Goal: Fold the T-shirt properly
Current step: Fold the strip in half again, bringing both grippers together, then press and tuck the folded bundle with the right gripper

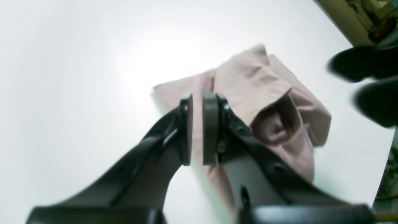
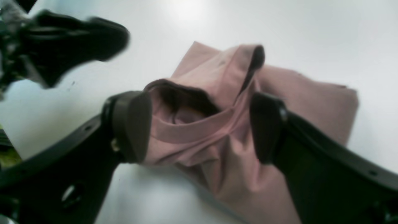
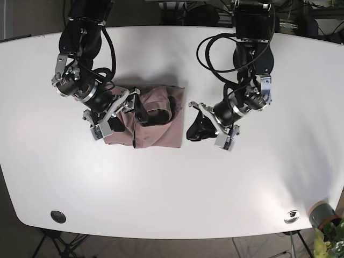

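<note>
The pink T-shirt [image 3: 158, 131] lies as a bunched, partly folded bundle on the white table [image 3: 172, 183], left of centre. My right gripper [image 3: 137, 109] is open over the bundle. In the right wrist view it [image 2: 200, 127] has one finger on each side of a raised fold of the shirt [image 2: 311, 93]. My left gripper [image 3: 194, 130] hovers just off the shirt's right edge. In the left wrist view its fingers [image 1: 197, 124] are almost together with nothing between them, and the shirt [image 1: 248, 81] lies beyond.
A black disc [image 3: 57, 216] and a silver fitting [image 3: 292, 216] sit near the table's front edge. A cup [image 3: 321, 214] and a plant stand at the front right corner. Each wrist view shows the other gripper, blurred, at its edge [image 1: 367, 81] [image 2: 77, 37].
</note>
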`<act>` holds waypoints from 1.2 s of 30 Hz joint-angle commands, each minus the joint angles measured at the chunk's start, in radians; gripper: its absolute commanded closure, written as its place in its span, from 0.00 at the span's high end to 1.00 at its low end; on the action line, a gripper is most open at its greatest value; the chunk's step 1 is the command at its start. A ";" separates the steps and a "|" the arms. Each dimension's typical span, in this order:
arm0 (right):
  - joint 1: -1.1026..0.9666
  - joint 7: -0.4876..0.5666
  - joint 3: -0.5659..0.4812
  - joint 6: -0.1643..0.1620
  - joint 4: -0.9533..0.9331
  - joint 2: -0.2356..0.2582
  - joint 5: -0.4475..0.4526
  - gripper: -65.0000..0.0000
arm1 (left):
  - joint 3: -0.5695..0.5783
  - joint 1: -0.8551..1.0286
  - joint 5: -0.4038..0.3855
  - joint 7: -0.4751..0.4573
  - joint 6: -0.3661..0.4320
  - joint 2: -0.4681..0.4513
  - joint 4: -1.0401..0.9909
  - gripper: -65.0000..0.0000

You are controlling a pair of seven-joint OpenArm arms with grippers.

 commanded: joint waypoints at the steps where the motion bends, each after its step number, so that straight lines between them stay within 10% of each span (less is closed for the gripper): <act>1: 0.006 0.019 0.002 0.007 -0.040 0.003 0.023 0.63 | -0.024 0.002 -0.014 -0.013 -0.004 -0.052 0.050 0.06; 15: 0.019 0.136 -0.373 -0.031 -0.203 -0.001 0.023 0.45 | -0.165 0.101 -0.018 -0.013 -0.007 -0.201 0.062 0.06; 25: 0.043 0.133 -0.284 -0.141 -0.077 0.045 0.027 0.45 | -0.181 0.104 -0.011 -0.014 -0.009 -0.201 0.053 0.06; 36: 0.097 0.104 -0.272 -0.152 -0.183 0.071 0.023 0.45 | -0.179 0.100 -0.011 -0.014 -0.009 -0.201 0.013 0.06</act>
